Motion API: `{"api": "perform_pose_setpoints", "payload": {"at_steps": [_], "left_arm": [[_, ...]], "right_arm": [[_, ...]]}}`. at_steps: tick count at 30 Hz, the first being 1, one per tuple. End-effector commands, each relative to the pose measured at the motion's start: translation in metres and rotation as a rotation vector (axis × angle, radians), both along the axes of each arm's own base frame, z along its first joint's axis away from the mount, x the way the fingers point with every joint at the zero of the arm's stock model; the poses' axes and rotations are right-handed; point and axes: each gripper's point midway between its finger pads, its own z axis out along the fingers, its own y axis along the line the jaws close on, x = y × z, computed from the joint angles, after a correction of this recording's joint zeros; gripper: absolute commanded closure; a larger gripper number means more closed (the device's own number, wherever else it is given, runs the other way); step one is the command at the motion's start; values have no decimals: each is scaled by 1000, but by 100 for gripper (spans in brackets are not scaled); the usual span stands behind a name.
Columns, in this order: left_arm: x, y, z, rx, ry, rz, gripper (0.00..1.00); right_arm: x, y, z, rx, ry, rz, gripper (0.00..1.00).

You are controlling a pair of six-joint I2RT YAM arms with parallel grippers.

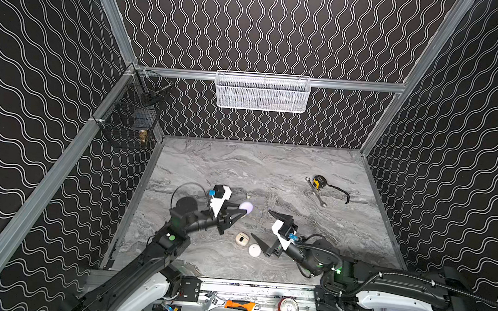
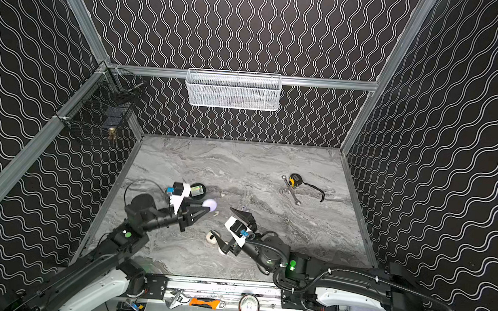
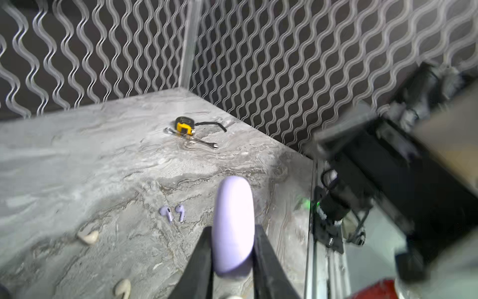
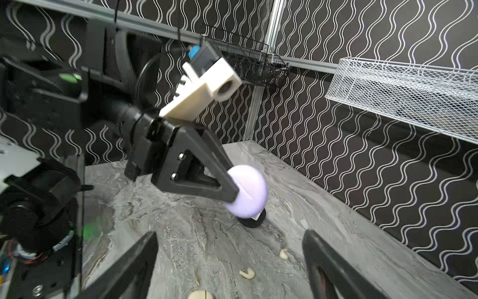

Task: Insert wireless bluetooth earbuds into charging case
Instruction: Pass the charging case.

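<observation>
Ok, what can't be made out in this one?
- Lid seam of the lilac oval charging case in the left gripper: glare in both top views, edge-on in the left wrist view.
- Whether the cream rounded charging case is open: too small in a top view, cut off by the frame edge in the right wrist view.
- Contents of the white mesh wall basket: blurred behind mesh in both top views.

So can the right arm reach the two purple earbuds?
Probably yes. The right gripper has its jaws open and empty, and the purple earbuds lie uncovered on the table close beside it.
</observation>
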Motion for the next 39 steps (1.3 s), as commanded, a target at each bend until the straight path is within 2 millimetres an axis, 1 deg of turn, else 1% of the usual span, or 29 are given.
{"api": "perform_pose_setpoints", "payload": {"at_steps": [1, 4, 5, 8, 11, 16, 21, 27, 32, 36, 39], "left_arm": [[-10, -1, 29, -66, -273, -42, 100], [-17, -10, 18, -67, -275, -128, 100], [-22, -12, 18, -79, -290, -165, 100], [-33, -12, 22, -134, -349, -214, 100], [-39, -17, 23, -126, -351, -278, 100], [-45, -17, 24, -125, -354, -299, 100], [-47, -19, 24, -95, -347, -299, 100], [-48, -24, 22, -43, -322, -298, 100], [-54, -27, 19, -11, -318, -300, 100], [-58, -30, 18, 3, -317, -315, 100], [-60, -32, 21, 2, -319, -325, 100]], "right_arm": [[-12, -4, 17, 75, 21, 68, 18], [-14, -4, 24, 68, 37, 81, 23], [-14, -4, 25, 68, 41, 84, 23], [-16, 0, 25, 65, 45, 95, 24], [-12, 2, 23, 55, 51, 79, 27], [-7, 2, 19, 45, 56, 50, 32], [-5, 2, 24, 58, 49, 40, 38], [-2, 9, 27, 52, 48, 45, 44], [6, 11, 30, 54, 49, 30, 46], [12, 11, 27, 61, 65, 40, 47], [12, 12, 26, 57, 73, 54, 47]]}}
